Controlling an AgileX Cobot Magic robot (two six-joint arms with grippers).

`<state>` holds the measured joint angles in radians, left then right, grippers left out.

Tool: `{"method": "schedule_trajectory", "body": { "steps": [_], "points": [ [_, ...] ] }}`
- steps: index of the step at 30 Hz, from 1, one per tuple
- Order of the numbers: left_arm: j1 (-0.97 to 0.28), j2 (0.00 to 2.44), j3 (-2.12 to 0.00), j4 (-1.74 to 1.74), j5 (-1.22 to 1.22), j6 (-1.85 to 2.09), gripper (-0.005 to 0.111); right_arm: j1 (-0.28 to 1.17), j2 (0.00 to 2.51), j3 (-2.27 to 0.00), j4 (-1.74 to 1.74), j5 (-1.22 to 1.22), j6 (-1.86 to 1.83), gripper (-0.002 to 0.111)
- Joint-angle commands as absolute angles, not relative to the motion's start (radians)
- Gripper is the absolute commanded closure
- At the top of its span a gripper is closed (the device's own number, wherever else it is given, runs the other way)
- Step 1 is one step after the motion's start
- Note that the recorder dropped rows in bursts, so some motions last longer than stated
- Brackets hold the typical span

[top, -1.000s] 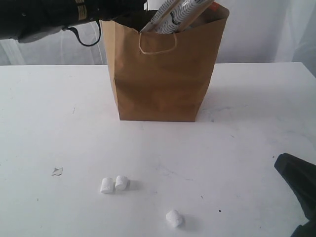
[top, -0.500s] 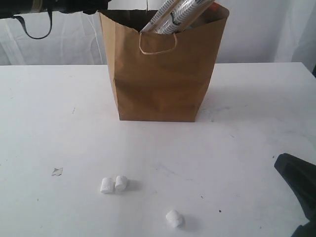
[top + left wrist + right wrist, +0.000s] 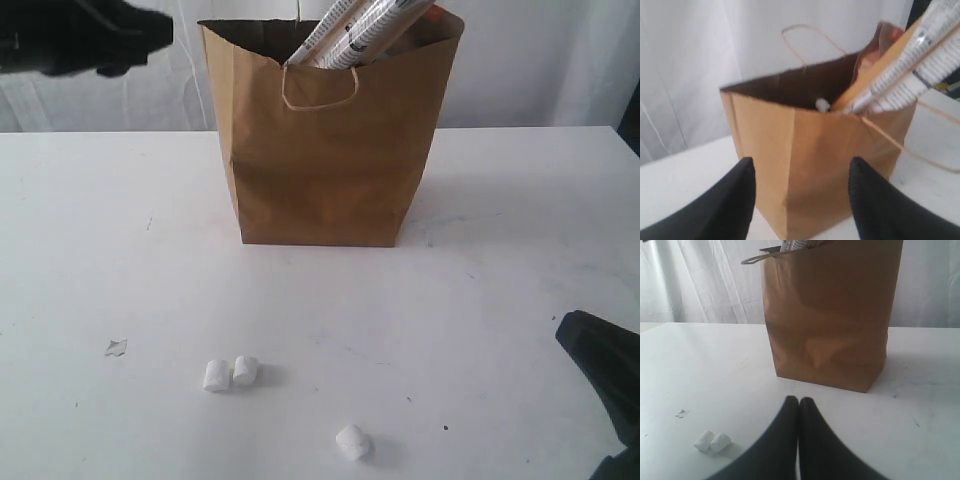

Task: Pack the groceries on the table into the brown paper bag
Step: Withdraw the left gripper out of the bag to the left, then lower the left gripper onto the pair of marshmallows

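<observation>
3 marshmallows (image 3: 245, 370) on the table (image 3: 500, 250), 1 brown paper bag (image 3: 325, 170); left gripper (image 3: 802, 162) spread wide, empty; right gripper (image 3: 799, 402) closed, empty

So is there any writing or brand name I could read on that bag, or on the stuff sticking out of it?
Nothing here can be read.
On the noodle packs: dark print on the wrappers, too blurred to read in any view.
On the brown paper bag: plain, no print on the sides that show.
On the marshmallows and the table: no text.
</observation>
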<state>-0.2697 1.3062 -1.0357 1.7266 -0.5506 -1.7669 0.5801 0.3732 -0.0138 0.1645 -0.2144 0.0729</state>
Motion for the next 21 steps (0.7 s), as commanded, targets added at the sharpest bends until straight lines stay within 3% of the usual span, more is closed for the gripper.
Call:
{"method": "schedule_trajectory", "body": {
  "steps": [1, 10, 21],
  "points": [
    [-0.261, 1.257, -0.89, 1.744, -0.602, -1.846, 0.048, 0.575, 0.366, -0.008, 0.165, -0.219, 0.075, 0.108],
    [-0.27, 1.257, -0.649, 1.744, -0.625, -2.019, 0.048, 0.575, 0.366, -0.008, 0.165, -0.219, 0.075, 0.108],
    [-0.386, 1.32, -0.572, 1.744, -0.502, -2.112, 0.048, 0.575, 0.366, -0.008, 0.165, -0.219, 0.075, 0.108]
  ]
}}
